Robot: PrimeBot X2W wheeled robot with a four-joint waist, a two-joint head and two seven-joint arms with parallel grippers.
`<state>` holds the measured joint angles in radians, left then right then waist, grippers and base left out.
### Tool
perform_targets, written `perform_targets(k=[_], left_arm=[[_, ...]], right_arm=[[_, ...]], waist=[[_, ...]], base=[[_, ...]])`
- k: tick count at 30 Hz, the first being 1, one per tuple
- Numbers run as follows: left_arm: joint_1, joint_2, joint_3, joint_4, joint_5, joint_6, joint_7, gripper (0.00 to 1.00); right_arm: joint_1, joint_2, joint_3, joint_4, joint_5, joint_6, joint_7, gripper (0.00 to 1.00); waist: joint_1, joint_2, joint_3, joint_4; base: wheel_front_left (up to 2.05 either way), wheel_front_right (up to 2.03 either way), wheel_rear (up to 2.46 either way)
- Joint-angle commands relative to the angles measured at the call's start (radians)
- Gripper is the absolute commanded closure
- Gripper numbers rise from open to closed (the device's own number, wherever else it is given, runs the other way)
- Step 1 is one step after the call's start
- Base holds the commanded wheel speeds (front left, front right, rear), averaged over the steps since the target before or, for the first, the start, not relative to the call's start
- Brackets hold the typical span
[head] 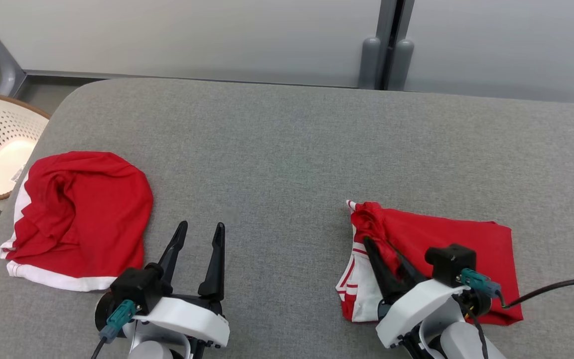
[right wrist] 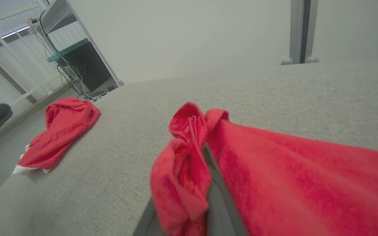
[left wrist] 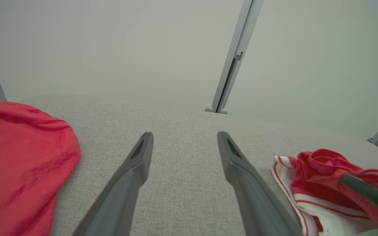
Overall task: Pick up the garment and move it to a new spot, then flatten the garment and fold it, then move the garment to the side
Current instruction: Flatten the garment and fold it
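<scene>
The right gripper point(head: 379, 245) has its two dark fingers drawn almost together on a bunched corner of the folded garment point(head: 456, 239). In the right wrist view red cloth wraps over the fingers and hides their tips. It therefore looks like a pinch on that corner, though I cannot tell how firmly it bites. Everything turns on where the rest of the cloth lies from that pinch. The garment's body spreads away to the outer, right-hand side of the fingers and back alongside the wrist. Its long axis runs across the fingers rather than along them, and the red-and-white striped edge lies just beneath the fingers. The grip is thus at the garment's inner far corner, with nearly all the cloth trailing outward from it. By my reading, a pull toward the robot's right would bunch the cloth onto itself. A pull toward the middle would drag it flat behind the fingers. The left gripper point(head: 202, 227) is spread wide with nothing between its fingers, hovering low over the grey padded surface point(head: 287, 149). The folded garment is well apart from it on its inner side, so the right arm is plainly the nearer one for this piece. A second garment point(head: 82, 209), crumpled and red with a white hem, lies just beside the left gripper on its outer side, untouched.
</scene>
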<state>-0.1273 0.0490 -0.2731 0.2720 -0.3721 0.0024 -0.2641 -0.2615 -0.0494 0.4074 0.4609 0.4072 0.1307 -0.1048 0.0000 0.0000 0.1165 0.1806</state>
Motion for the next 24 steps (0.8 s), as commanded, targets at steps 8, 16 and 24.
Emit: perform_targets(k=[8,16,24], left_arm=[[-0.02,0.003,-0.01,0.004,-0.007,0.008,0.0,0.0],[-0.03,0.003,-0.013,0.01,-0.014,0.011,0.0,0.0],[-0.036,0.003,-0.002,0.01,-0.012,0.016,0.0,0.0]], right_arm=[[-0.06,-0.006,0.132,0.078,0.115,0.0,-0.029,0.0],[-0.09,-0.001,0.239,0.144,0.219,0.0,0.04,0.0],[-0.139,-0.036,0.248,0.128,0.254,0.0,-0.029,0.0]], waist=[[0.0,0.0,0.034,0.029],[0.0,0.0,0.042,0.017],[0.0,0.0,0.036,-0.028]], base=[[0.0,0.0,0.0],[0.0,0.0,0.0],[0.0,0.0,0.0]])
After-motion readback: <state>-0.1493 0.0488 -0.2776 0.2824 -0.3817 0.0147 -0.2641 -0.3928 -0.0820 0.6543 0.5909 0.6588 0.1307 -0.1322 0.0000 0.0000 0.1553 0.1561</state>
